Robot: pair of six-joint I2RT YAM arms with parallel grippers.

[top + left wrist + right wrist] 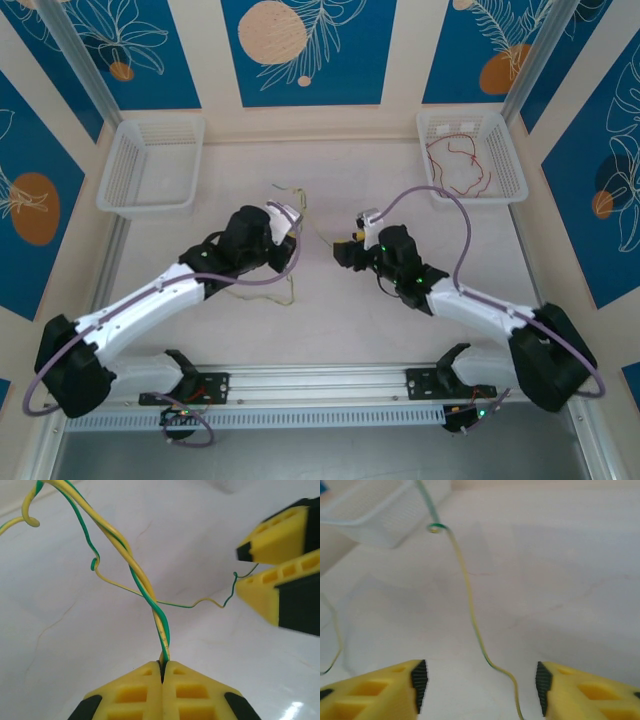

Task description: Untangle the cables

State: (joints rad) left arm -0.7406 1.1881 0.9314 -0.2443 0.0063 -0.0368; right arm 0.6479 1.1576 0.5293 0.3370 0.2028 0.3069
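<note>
My left gripper (162, 667) is shut on a twisted pair of green and pale yellow cables (142, 582), which rise from the jaws toward the upper left. A single thin green-yellow cable (200, 602) branches off the twist toward my right gripper's yellow fingers (272, 545). In the right wrist view that cable (472, 615) hangs above the table between the wide-apart fingers of my open right gripper (481, 685), untouched. From above, the left gripper (293, 218) and right gripper (348, 250) face each other mid-table with cable (322, 236) between them. The red cable (462, 160) lies in the right basket (512, 150).
An empty white basket (150, 165) stands at the back left and shows in the right wrist view as a basket (380, 515). More green-yellow cable (272, 296) loops on the table under the left arm. Patterned walls enclose the pale tabletop (330, 320).
</note>
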